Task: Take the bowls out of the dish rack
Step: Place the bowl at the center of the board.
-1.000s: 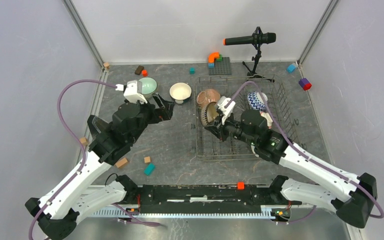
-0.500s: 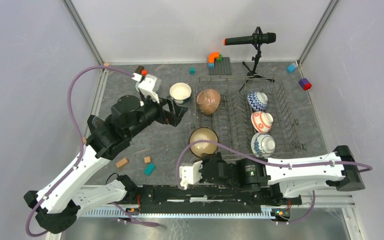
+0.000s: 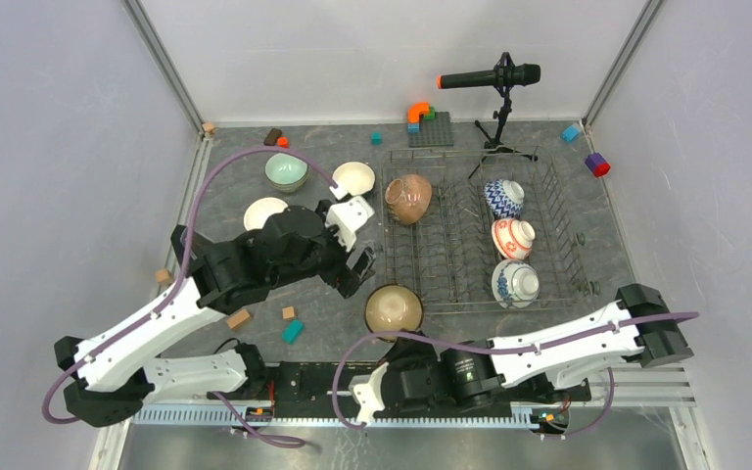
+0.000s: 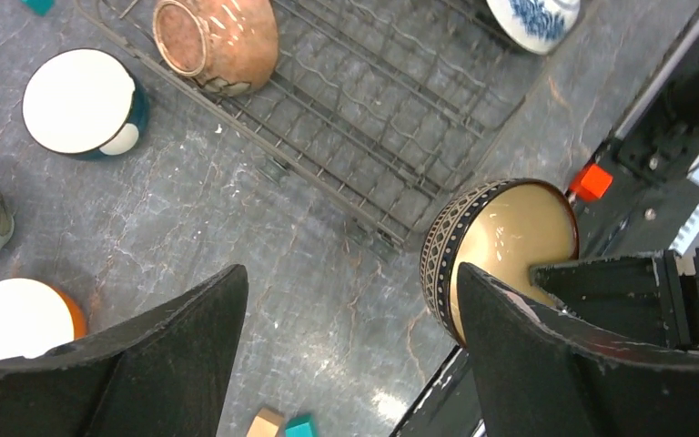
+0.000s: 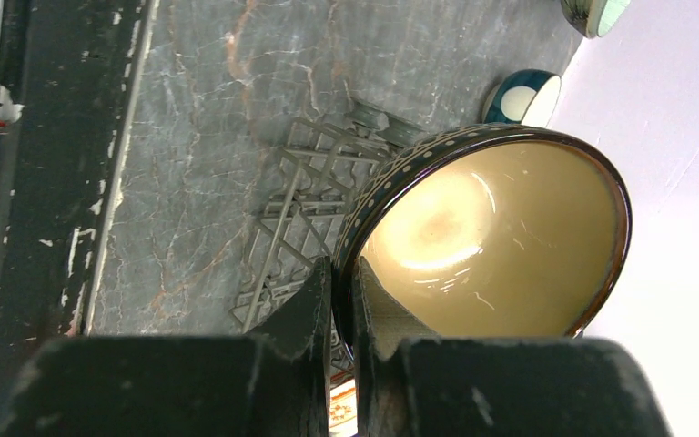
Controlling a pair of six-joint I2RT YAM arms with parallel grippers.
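Four bowls (image 3: pixel 512 238) sit in the rack (image 3: pixel 450 279), centre right, and three more stand on the table (image 3: pixel 230 176) at upper left. One dark-rimmed bowl (image 3: pixel 394 308) hangs at lower centre, just off the rack's corner, its rim pinched by the right claw (image 5: pixel 344 293). Beside it the left claw (image 3: pixel 356 271) hovers, jaws spread wide, holding nothing.

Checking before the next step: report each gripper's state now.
Left gripper: open, holding nothing.
Right gripper: closed on the rim of the dark patterned bowl.
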